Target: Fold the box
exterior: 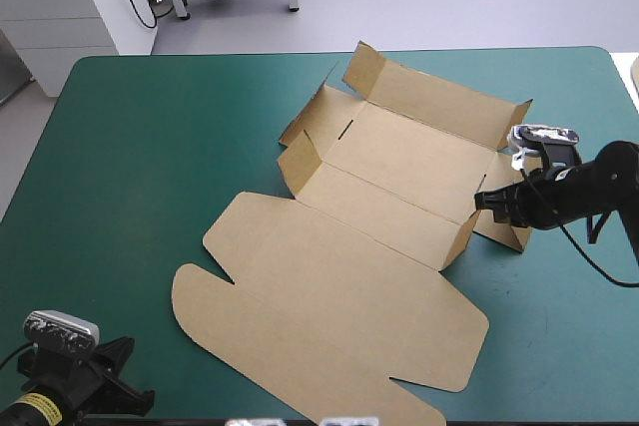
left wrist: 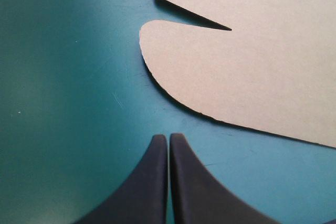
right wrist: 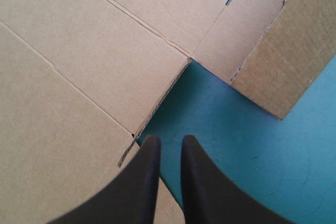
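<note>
Left gripper (exterior: 135,401) parked lower left in high view, well clear of box (exterior: 349,276); box sprawls mid-frame on teal-green cover (exterior: 140,147), far walls raised, right gripper (exterior: 481,199) at its right end. Left wrist: fingers (left wrist: 152,182) pressed together, rounded flap (left wrist: 210,72) ahead. Right wrist: fingers nearly closed, beside board edge.

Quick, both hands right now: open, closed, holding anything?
Left hand: closed, holding nothing.
Right hand: slightly open, holding nothing.
</note>
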Motion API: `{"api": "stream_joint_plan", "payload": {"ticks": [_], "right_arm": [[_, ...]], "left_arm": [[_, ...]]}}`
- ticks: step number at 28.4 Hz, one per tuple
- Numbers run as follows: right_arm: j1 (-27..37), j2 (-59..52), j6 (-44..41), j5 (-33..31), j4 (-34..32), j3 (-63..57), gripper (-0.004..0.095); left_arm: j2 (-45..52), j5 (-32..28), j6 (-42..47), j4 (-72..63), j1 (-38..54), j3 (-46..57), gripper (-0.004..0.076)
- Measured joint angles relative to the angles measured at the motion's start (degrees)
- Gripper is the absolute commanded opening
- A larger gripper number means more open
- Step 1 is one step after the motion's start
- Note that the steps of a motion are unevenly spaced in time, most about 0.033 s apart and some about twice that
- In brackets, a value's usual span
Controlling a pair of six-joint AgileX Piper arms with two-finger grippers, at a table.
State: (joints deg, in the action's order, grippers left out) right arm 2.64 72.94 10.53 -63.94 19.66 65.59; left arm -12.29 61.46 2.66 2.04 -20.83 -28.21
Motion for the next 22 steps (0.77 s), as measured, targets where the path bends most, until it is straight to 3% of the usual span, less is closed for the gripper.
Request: {"api": "stream_joint_plan", "payload": {"ticks": [3, 9, 17, 22], "right_arm": [[0.0, 3.4, -1.0, -2.0, 0.4, 1.8, 0.0338], [0.0, 10.2, -4.0, -5.4, 1.4, 3.1, 0.0340], [0.0, 17.1, -5.3, -5.1, 9.2, 3.3, 0.0340], [0.0, 18.7, -6.7, -4.1, 8.3, 3.3, 0.0335]], "left_arm": [[0.0, 0.0, 0.0, 0.0, 0.0, 0.0, -0.0008], [0.0, 0.0, 0.0, 0.0, 0.0, 0.0, -0.0008], [0.0, 0.0, 0.0, 0.0, 0.0, 0.0, -0.0008], [0.0, 0.0, 0.0, 0.0, 0.0, 0.0, -0.0008]]}}
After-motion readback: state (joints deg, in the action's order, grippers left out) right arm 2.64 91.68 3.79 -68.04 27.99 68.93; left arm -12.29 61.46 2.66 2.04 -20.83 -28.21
